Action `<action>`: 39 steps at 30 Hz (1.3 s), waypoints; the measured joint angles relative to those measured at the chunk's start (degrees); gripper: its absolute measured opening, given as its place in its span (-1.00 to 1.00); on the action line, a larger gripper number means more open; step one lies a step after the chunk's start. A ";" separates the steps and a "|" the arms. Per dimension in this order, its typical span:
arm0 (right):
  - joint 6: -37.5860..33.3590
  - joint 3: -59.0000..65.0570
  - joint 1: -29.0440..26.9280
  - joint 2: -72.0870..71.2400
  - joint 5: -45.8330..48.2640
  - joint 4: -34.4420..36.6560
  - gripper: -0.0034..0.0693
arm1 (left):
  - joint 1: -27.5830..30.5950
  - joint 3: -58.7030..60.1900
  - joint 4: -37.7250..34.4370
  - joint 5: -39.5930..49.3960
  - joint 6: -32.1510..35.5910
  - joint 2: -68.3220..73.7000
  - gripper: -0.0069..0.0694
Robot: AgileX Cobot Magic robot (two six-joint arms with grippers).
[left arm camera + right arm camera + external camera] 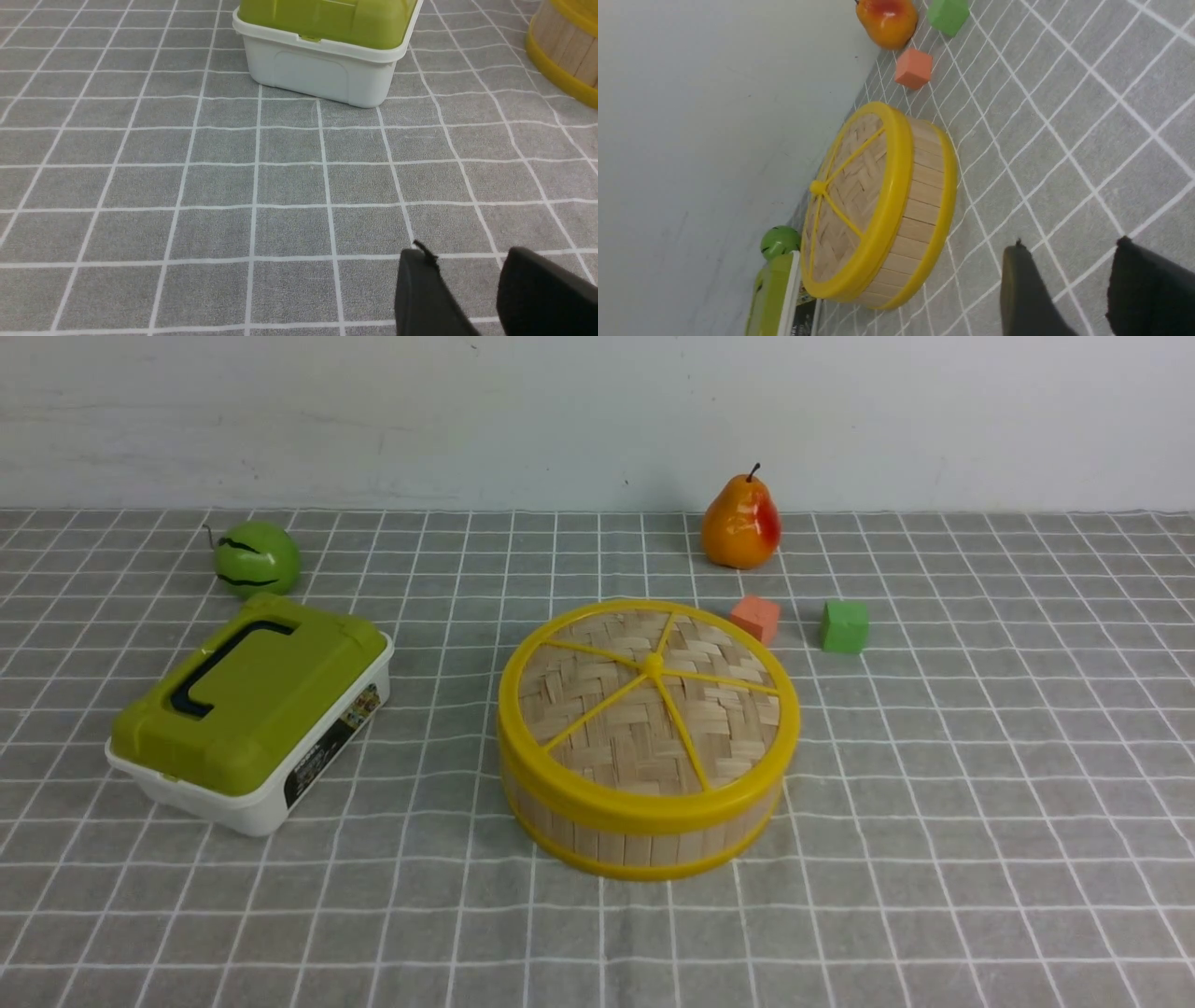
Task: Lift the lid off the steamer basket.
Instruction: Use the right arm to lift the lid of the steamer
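The lid [644, 695], a woven bamboo disc with a yellow rim, spokes and a centre knob, sits on the steamer basket [644, 835] in the middle of the cloth. Both also show in the right wrist view, lid [850, 186] and basket wall [920, 219]. A piece of the basket [567, 51] shows in the left wrist view. Neither arm shows in the front view. My left gripper [467, 261] is open and empty over bare cloth, short of the white box. My right gripper [1069, 247] is open and empty, to the basket's right and apart from it.
A white box with an olive-green lid [247, 709] lies left of the basket. A green ball [256, 558] sits behind it. A pear [740, 523], an orange cube [755, 618] and a green cube [844, 626] stand behind the basket to the right.
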 joint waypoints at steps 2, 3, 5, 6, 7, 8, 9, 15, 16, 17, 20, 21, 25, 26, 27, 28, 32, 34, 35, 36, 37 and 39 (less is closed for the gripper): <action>-4.76 -0.98 0.00 0.00 0.82 -0.31 -0.29 | 0.00 0.00 0.00 0.00 0.00 0.00 -0.19; -7.76 -2.40 0.00 0.00 1.63 -0.53 -0.35 | 0.00 0.00 0.00 0.00 0.00 0.00 -0.19; -11.69 -4.79 0.00 0.07 2.32 -0.80 -0.42 | 0.00 0.00 0.00 0.00 0.00 0.00 -0.19; -17.52 -9.57 0.00 1.64 3.52 -1.66 -0.63 | 0.00 0.00 0.00 0.00 0.00 0.00 -0.19; -20.98 -13.88 0.00 4.07 5.11 -2.98 -0.78 | 0.00 0.00 0.00 0.00 0.00 0.00 -0.19; -22.53 -15.80 0.00 6.16 6.10 -3.66 -0.84 | 0.00 0.00 0.00 0.00 0.00 0.00 -0.19; -24.90 -18.47 0.00 7.98 7.78 -4.69 -0.89 | 0.00 0.00 0.00 0.00 0.00 0.00 -0.19; -36.40 -37.48 0.00 29.09 24.57 -13.02 -0.96 | 0.00 0.00 0.00 0.00 0.00 0.00 -0.19; -38.40 -40.88 0.00 32.91 27.78 -14.16 -0.96 | 0.00 0.00 0.00 0.00 0.00 0.00 -0.19; -39.76 -43.51 0.00 35.86 30.05 -14.82 -0.97 | 0.00 0.00 0.00 0.00 0.00 0.00 -0.19; -42.53 -52.58 1.35 46.12 35.76 -16.33 -0.97 | 0.00 0.00 0.00 0.00 0.00 0.00 -0.19; -42.92 -56.65 2.48 49.94 37.52 -17.06 -0.96 | 0.00 0.00 0.00 0.00 0.00 0.00 -0.19; -43.03 -66.07 7.09 61.08 41.64 -21.51 -0.96 | 0.00 0.00 0.00 0.00 0.00 0.00 -0.19; -43.03 -69.15 8.94 63.96 43.02 -22.97 -0.95 | 0.00 0.00 0.00 0.00 0.00 0.00 -0.19; -42.98 -69.65 9.55 65.08 43.21 -23.50 -0.95 | 0.00 0.00 0.00 0.00 0.00 0.00 -0.19; -42.72 -71.66 10.74 67.24 43.96 -24.48 -0.95 | 0.00 0.00 0.00 0.00 0.00 0.00 -0.19; -41.47 -82.50 16.10 77.17 45.32 -26.41 -0.93 | 0.00 0.00 0.00 0.00 0.00 0.00 -0.19; -41.22 -87.12 18.27 81.59 45.32 -26.46 -0.92 | 0.00 0.00 0.00 0.00 0.00 0.00 -0.19; -41.14 -88.64 18.87 82.94 45.32 -26.53 -0.92 | 0.00 0.00 0.00 0.00 0.00 0.00 -0.19; -40.88 -92.17 20.23 86.16 45.32 -26.53 -0.90 | 0.00 0.00 0.00 0.00 0.00 0.00 -0.19; -40.40 -94.61 21.19 88.50 45.32 -26.57 -0.88 | 0.00 0.00 0.00 0.00 0.00 0.00 -0.19; -39.33 -97.94 22.51 91.85 45.32 -27.02 -0.84 | 0.00 0.00 0.00 0.00 0.00 0.00 -0.19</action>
